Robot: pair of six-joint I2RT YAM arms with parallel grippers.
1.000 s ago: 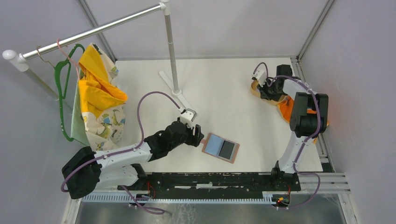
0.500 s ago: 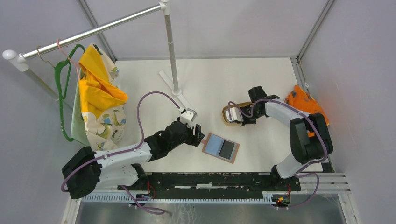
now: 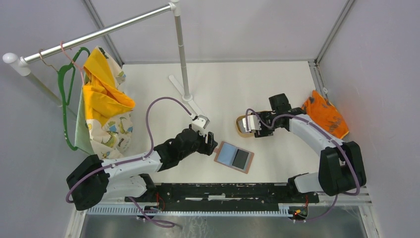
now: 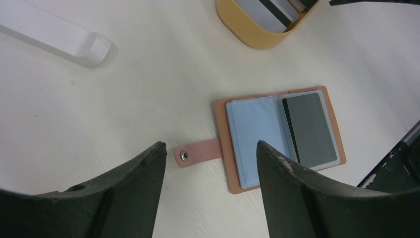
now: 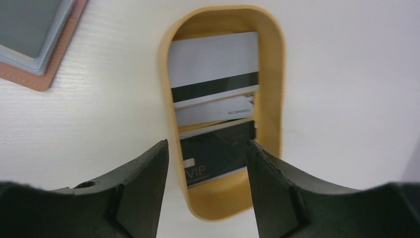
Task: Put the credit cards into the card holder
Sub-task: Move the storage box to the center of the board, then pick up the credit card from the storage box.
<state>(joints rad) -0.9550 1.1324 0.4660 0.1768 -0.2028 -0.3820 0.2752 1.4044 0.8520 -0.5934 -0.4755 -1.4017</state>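
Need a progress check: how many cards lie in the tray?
3: striped white card at one end, plain white card midway, black card at the other; others may hide underneath.

Bright, even, diffuse light; faint soft shadows; overhead view sharp, wrist-view foregrounds slightly blurred.

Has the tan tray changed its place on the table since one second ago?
Yes. The tan tray went from beside the orange cloth leftward and nearer, toward the open card holder.

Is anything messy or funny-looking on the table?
A little. The cards lie in a crooked, overlapping pile in the tray, and an orange cloth sits crumpled at the right edge of the table. Nothing looks broken or spilled.
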